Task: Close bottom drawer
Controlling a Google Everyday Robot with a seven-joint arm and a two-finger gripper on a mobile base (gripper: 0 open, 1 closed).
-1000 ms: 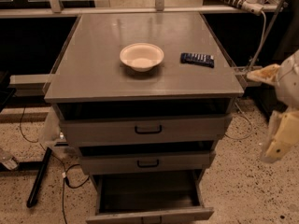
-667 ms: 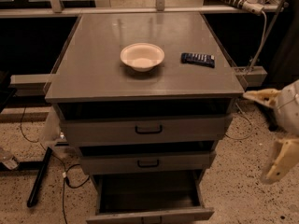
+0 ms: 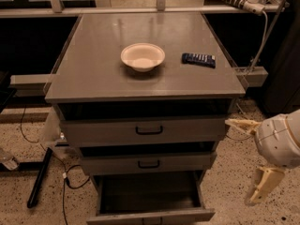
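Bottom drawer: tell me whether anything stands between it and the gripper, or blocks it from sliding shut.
Nothing visible does. The gripper hangs open to the right of the cabinet, with only bare floor between it and the pulled-out bottom drawer. No object shows in the drawer's path into the cabinet.

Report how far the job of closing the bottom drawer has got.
Done: nothing that shows. The bottom drawer stands pulled far out, its inside open to view.
In hand: the pincer hangs open, low at the right of the cabinet, touching nothing.
Left: probably bring the pincer round to the drawer's front panel and push until it sits flush.
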